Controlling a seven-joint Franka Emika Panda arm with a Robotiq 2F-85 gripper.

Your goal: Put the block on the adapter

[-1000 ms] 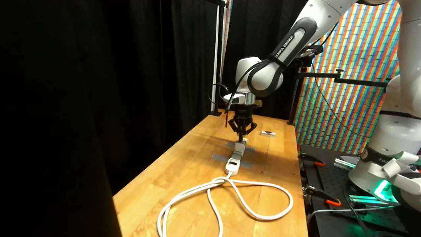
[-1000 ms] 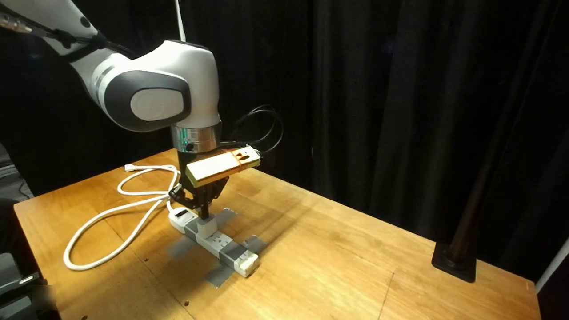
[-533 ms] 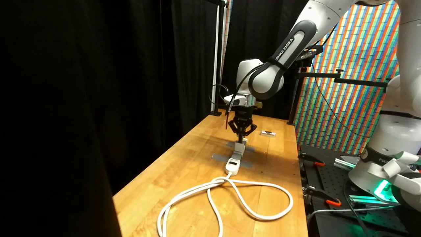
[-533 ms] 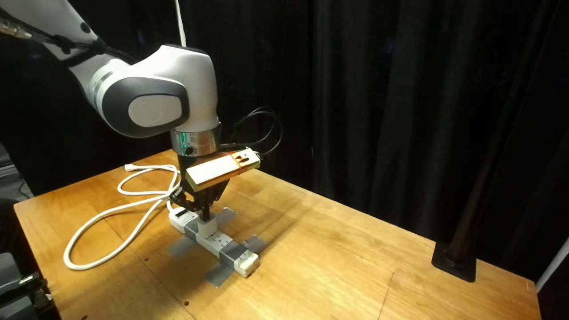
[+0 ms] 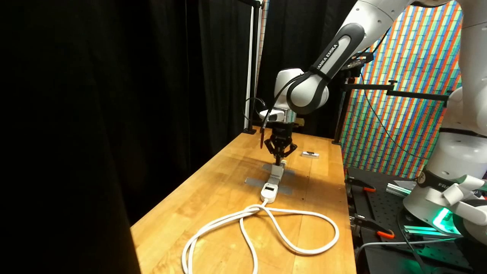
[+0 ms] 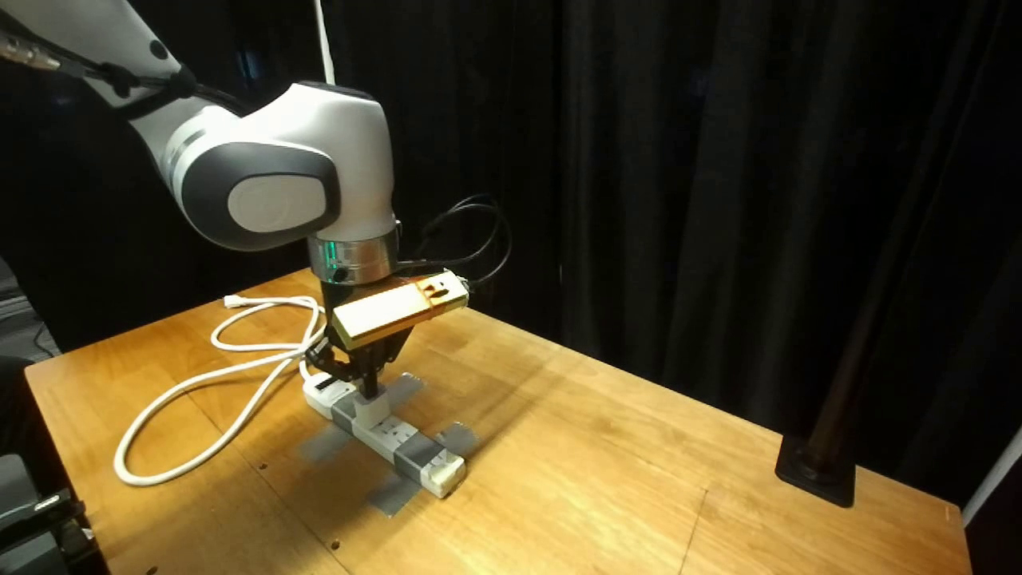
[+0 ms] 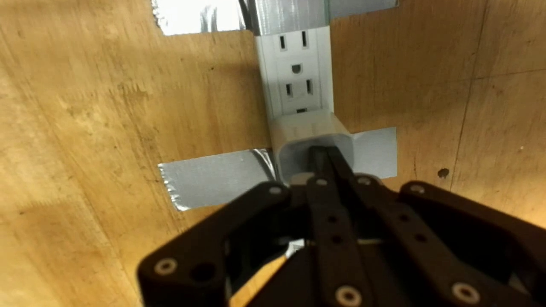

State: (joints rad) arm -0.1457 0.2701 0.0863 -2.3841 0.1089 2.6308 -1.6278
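Block (image 6: 372, 413) on adapter (image 7: 297, 79), gripper (image 7: 325, 152) over it, jaws together: I should press straight down, not toward wrist-view twelve o'clock.

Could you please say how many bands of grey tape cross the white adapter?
2 cross the adapter: an outer band near its free end and a partly hidden inner band near its cable.

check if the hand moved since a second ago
Yes: in an exterior view the hand has come down slightly, judged against the taped-down adapter, which has stayed put.
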